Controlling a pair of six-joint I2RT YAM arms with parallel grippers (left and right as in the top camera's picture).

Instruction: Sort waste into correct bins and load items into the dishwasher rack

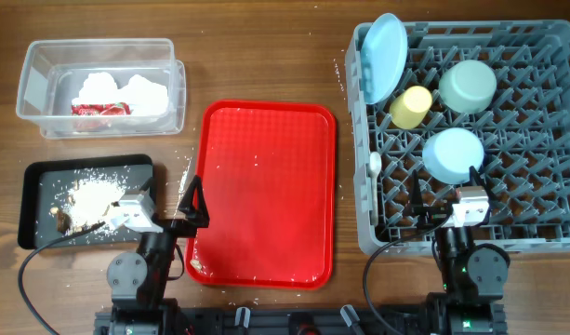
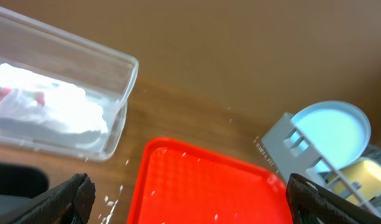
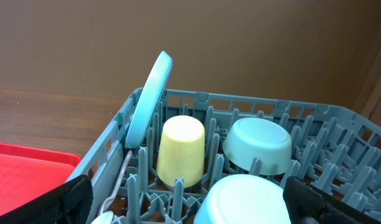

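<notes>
- While its pegs carry every dish, the grey rack (image 1: pixel 364 186) fills the right side of the table.
- Red tray (image 1: pixel 266 186) lies flat in the middle, between the rack and the 2 bins, with only white crumbs on it.
- Clear tub (image 1: pixel 33 84) sits at the far left.
- Black tray (image 1: pixel 33 209) lies just in front of the tub.
- Left pincer (image 2: pixel 190 202) is at the red tray's near left edge, fingers wide apart and empty.
- Right pincer (image 1: pixel 447 195) is over the rack's near edge, fingers wide apart and empty.
- Blue plate (image 1: pixel 385 56) stands on edge in the rack's far left corner.
- Blue bowl (image 1: pixel 452 154) and green bowl (image 1: pixel 468 86) rest bottom up in the rack, green farther back.
- Napkins (image 1: pixel 126 93) lie crumpled in the tub.
- Food scraps (image 1: pixel 94 194) are heaped in the black tray.
- Yellow cup (image 1: pixel 411 106) leans mouth down between plate and green bowl.
- Wrapper (image 1: pixel 99 110) lies beside the napkins in the tub.
- White utensil (image 1: pixel 375 165) lies by the rack's left wall; it is a spoon.
</notes>
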